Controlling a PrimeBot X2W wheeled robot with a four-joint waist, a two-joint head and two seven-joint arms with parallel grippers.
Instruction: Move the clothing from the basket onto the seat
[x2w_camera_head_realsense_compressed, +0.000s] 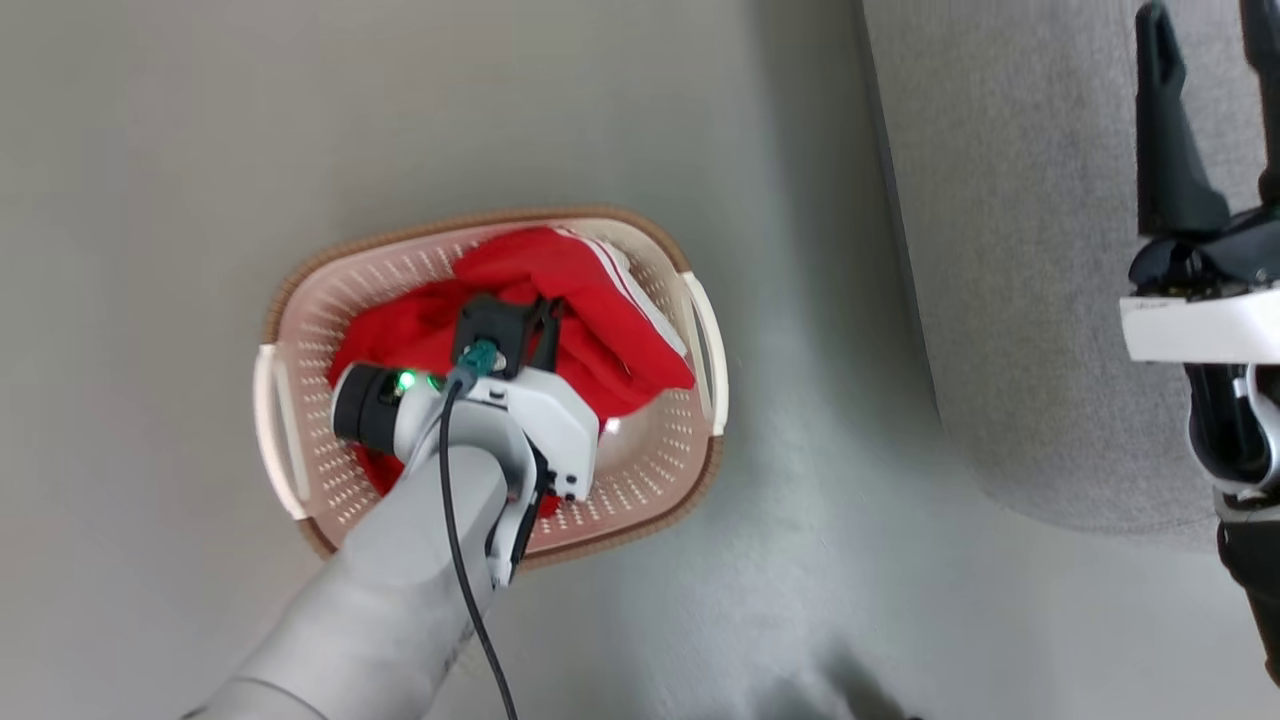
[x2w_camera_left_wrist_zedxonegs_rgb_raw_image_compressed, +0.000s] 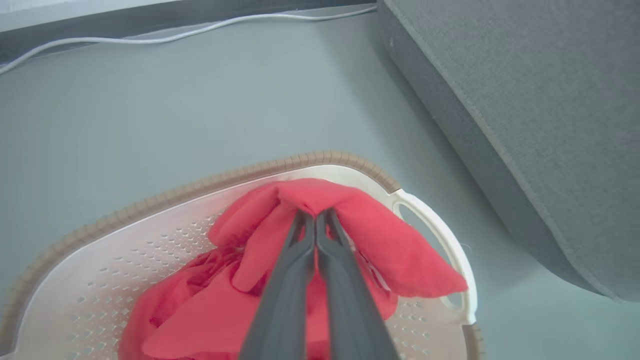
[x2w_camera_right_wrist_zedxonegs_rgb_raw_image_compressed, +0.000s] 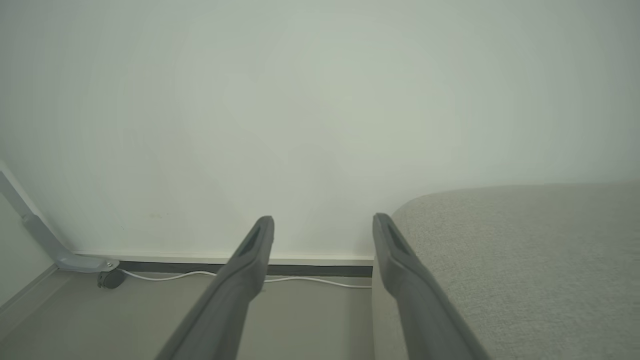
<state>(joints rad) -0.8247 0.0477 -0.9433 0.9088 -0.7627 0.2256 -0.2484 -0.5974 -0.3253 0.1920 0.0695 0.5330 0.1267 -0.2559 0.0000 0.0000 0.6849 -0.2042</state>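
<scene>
At frame centre the left gripper (x2w_camera_left_wrist_zedxonegs_rgb_raw_image_compressed: 316, 214) reaches into the basket (x2w_camera_head_realsense_compressed: 655, 465), its fingers (x2w_camera_left_wrist_zedxonegs_rgb_raw_image_compressed: 292, 270) clamped together on a raised fold of the clothing (x2w_camera_left_wrist_zedxonegs_rgb_raw_image_compressed: 395, 245), probably to lift it out. The clothing, bright red and crumpled with white stripes, lies inside the basket. The right gripper (x2w_camera_right_wrist_zedxonegs_rgb_raw_image_compressed: 324, 225) hangs empty near the seat (x2w_camera_head_realsense_compressed: 1020, 300), fingers apart.

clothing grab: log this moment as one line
stage: grasp | left gripper: shut on clothing in basket | right gripper: open, empty, beside seat | clothing: not yet on seat
</scene>
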